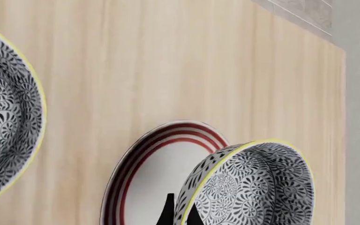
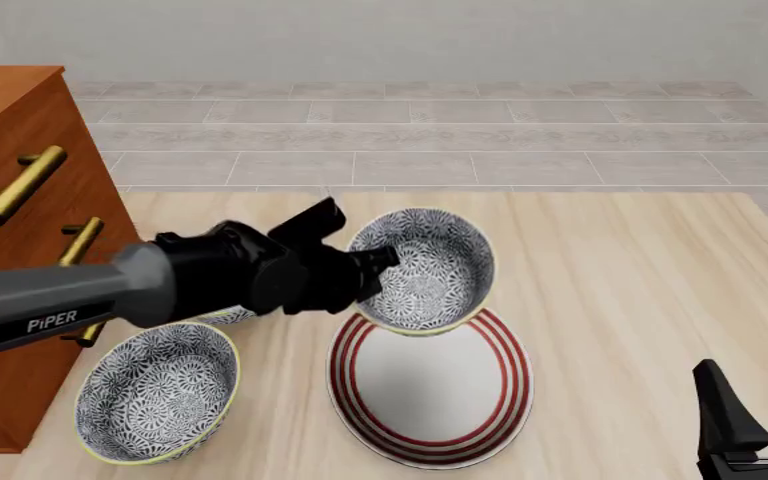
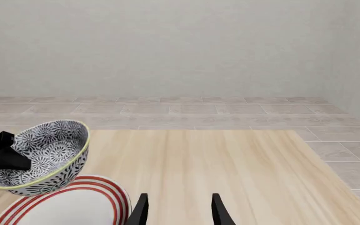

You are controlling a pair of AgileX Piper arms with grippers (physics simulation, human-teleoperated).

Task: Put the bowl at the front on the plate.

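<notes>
1. The bowl (image 2: 424, 270) is clamped by its rim between the fingers of the left gripper (image 2: 373, 262); it hangs tilted in the air, its mouth turned toward the wrist, over the far edge of the plate (image 2: 431, 395).
2. In the left wrist view one dark finger (image 1: 165, 213) lies outside the bowl's wall and the other inside, with the plate just beyond the fingertips.
3. The only readable writing is "PiPER" in white on the left arm (image 2: 51, 305).
4. Three patterned bowls show: the held one, a second bowl (image 2: 157, 392) on the table (image 2: 624, 300) nearer the robot and to the side of the left fingers, and a third bowl (image 2: 231, 316) mostly hidden under the left arm.
5. There is one plate, white with red rings, flat on the table.
6. The right gripper (image 3: 177, 211) hovers with its fingers apart and nothing between them; the plate's edge lies just beside its left finger.
7. A wooden drawer cabinet (image 2: 11, 200) with brass handles stands at the table's left side, behind the left arm.
8. Grey tiled floor (image 2: 491, 130) lies past the table.
</notes>
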